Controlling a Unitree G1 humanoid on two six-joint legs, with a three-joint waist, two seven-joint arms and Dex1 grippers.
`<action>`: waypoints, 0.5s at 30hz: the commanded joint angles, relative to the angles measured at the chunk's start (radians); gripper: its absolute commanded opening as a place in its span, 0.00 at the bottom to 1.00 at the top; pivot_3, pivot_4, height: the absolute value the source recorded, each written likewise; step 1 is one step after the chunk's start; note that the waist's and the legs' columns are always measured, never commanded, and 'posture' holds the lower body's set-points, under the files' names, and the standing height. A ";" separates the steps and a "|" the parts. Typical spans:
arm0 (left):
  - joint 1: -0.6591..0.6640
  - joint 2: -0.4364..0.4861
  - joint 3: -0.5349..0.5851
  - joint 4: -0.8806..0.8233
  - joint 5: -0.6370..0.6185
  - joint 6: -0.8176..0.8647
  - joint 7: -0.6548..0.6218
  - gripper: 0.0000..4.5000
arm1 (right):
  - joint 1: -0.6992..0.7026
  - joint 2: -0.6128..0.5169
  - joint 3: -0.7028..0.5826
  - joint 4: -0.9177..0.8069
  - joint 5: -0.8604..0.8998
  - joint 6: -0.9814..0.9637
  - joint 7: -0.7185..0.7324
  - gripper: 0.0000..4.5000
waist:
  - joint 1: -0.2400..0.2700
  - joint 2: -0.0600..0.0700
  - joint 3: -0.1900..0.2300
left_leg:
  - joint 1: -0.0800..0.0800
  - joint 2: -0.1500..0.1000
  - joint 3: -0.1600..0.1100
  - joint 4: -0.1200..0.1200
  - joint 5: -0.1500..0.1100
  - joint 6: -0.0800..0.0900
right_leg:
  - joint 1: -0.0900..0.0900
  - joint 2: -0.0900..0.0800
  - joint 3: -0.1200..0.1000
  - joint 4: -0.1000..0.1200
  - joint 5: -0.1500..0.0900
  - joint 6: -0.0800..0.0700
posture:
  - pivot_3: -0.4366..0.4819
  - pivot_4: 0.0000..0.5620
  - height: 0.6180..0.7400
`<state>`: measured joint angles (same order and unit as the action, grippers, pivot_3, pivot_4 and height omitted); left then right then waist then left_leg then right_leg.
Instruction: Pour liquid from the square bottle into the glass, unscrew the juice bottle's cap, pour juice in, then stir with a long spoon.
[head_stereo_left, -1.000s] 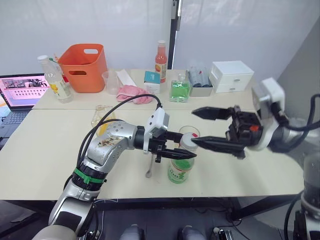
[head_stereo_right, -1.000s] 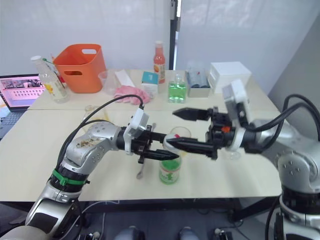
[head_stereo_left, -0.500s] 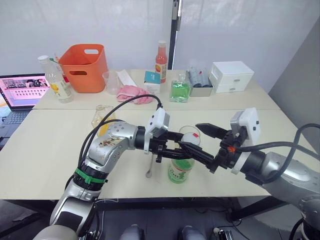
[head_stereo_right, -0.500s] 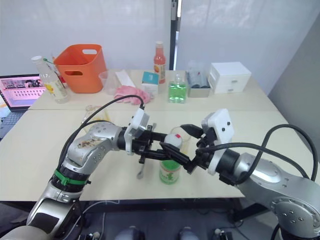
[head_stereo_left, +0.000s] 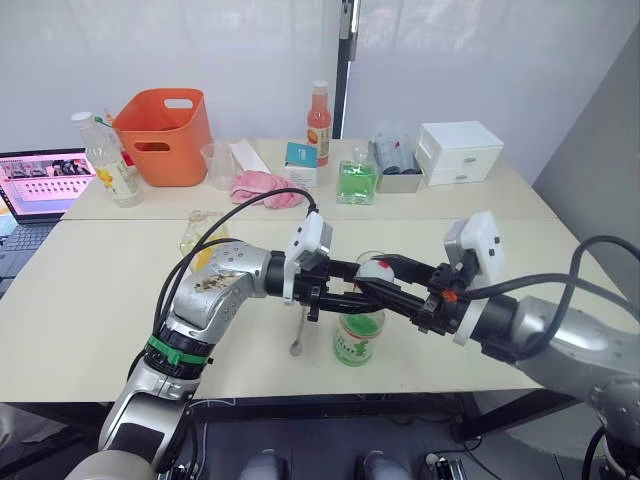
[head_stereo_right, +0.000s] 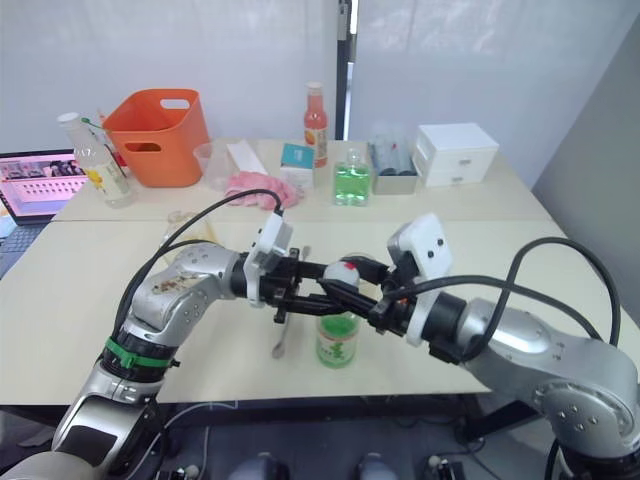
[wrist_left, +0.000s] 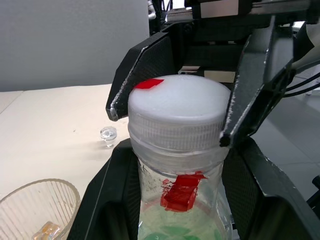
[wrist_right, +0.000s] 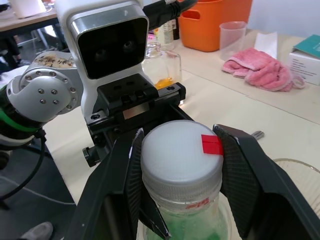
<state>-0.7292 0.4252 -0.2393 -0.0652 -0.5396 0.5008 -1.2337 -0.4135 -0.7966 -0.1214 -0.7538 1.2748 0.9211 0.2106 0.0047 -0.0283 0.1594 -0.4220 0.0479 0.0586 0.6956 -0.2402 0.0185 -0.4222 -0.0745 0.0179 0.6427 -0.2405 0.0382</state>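
The juice bottle (head_stereo_left: 358, 338) stands upright near the table's front edge, with a green-and-white label and pale green liquid. My left gripper (head_stereo_left: 347, 298) is shut on its neck, just under the cap. The white cap (wrist_right: 181, 154) with a red mark sits between my right gripper's (head_stereo_left: 380, 278) fingers (wrist_right: 129, 176), which press on both sides of it. The glass (wrist_right: 302, 181) stands just behind the bottle, mostly hidden. The square bottle (head_stereo_left: 201, 238) with yellow liquid stands behind my left arm. The long spoon (head_stereo_left: 298, 335) lies on the table left of the juice bottle.
At the back stand an orange basket (head_stereo_left: 165, 135), a measuring cup (head_stereo_left: 218, 165), a pink cloth (head_stereo_left: 262, 186), a tall orange-red bottle (head_stereo_left: 319, 122), a green square bottle (head_stereo_left: 358, 180) and a white drawer box (head_stereo_left: 460, 152). A laptop (head_stereo_left: 38, 185) and a yellow-labelled bottle (head_stereo_left: 105, 160) are far left.
My right gripper came in from the right, wide open a second ago, and has closed its fingers on the cap. The left gripper kept hold of the bottle.
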 joint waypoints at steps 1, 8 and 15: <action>0.016 0.009 -0.048 -0.026 0.033 0.007 -0.014 0.38 | -0.103 -0.045 0.067 0.138 -0.087 -0.097 0.474 0.38 | -0.002 0.000 0.000 | 0.000 0.000 0.000 0.000 0.000 0.000 | 0.000 0.000 0.000 0.000 0.000 0.000 | 0.48 0.27 0.79; 0.034 0.028 -0.046 -0.069 0.022 0.034 -0.019 0.38 | -0.443 -0.043 0.387 0.666 -0.456 -0.235 1.208 0.38 | -0.016 0.001 0.000 | 0.001 0.001 0.001 -0.001 0.000 0.000 | 0.000 0.002 0.000 -0.001 0.000 0.000 | 0.48 0.27 0.79; 0.025 0.024 -0.043 -0.076 0.023 0.048 -0.001 0.38 | -0.540 0.034 0.388 0.860 -0.585 -0.276 1.332 0.61 | -0.007 0.001 0.000 | 0.000 0.001 0.001 -0.001 -0.001 0.001 | 0.000 0.000 -0.001 -0.001 0.000 0.000 | 0.48 0.27 0.79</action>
<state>-0.7080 0.4426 -0.2378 -0.1280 -0.5412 0.5307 -1.2226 -0.9471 -0.7648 0.2766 0.0771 0.7182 0.6376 1.5391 -0.0023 -0.0276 0.1592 -0.4215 0.0486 0.0592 0.6950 -0.2407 0.0191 -0.4221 -0.0742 0.0173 0.6425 -0.2406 0.0380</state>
